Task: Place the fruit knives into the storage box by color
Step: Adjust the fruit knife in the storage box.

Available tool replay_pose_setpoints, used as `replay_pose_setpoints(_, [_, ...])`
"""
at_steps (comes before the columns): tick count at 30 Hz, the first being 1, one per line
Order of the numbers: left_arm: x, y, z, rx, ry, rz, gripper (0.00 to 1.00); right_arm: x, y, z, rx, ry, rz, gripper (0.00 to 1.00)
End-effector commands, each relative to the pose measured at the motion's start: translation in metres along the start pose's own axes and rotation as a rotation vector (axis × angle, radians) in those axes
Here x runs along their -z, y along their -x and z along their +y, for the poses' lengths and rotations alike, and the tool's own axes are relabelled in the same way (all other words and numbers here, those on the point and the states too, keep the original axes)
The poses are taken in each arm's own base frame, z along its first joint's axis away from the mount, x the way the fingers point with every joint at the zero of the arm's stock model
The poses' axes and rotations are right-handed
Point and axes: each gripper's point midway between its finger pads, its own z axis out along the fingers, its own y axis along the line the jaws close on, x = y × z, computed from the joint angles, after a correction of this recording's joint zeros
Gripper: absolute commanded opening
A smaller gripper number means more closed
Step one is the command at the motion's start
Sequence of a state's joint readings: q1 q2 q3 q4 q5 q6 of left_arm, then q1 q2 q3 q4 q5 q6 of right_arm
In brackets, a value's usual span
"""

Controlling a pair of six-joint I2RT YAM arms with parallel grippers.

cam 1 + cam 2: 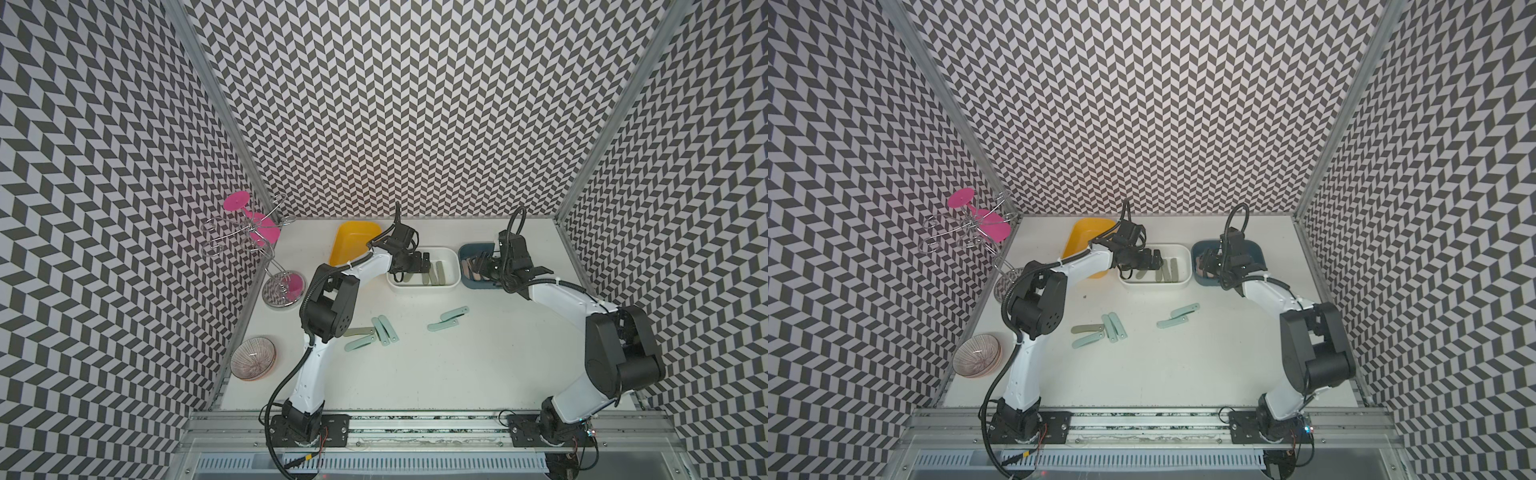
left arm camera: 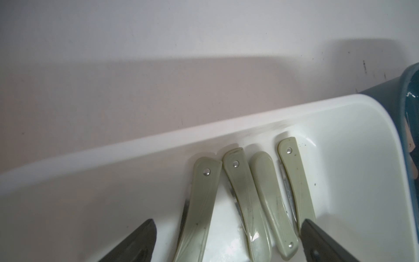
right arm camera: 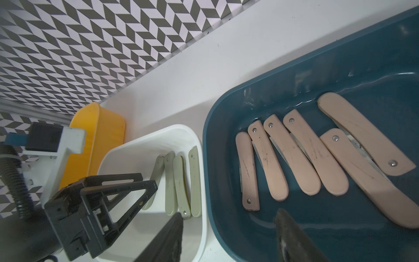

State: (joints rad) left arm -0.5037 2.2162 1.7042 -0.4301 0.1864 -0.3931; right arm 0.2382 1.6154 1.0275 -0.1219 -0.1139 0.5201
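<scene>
White links (image 1: 313, 374), black joints (image 1: 623, 353), cables (image 3: 11, 179)

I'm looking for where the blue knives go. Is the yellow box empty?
Empty, as far as shown: the yellow box has a bare floor in a top view, though the left arm hides one corner.

No readable txt, labels or nos. on anything in any view.
</scene>
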Motion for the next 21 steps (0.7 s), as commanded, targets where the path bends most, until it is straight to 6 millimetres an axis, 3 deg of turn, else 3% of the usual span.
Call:
replay_pose_setpoints(1, [-0.006,-0.004,-0.004,-0.009,0.003,0.021,1.00,0.010,0.015,0.010,0.008,0.047,-0.064,0.63])
replay_pose_setpoints(21, [-0.012,-0.026,-0.028,-0.004,-0.043,0.062,1.00,0.015,0.010,0.006,0.019,0.040,-0.070,0.63])
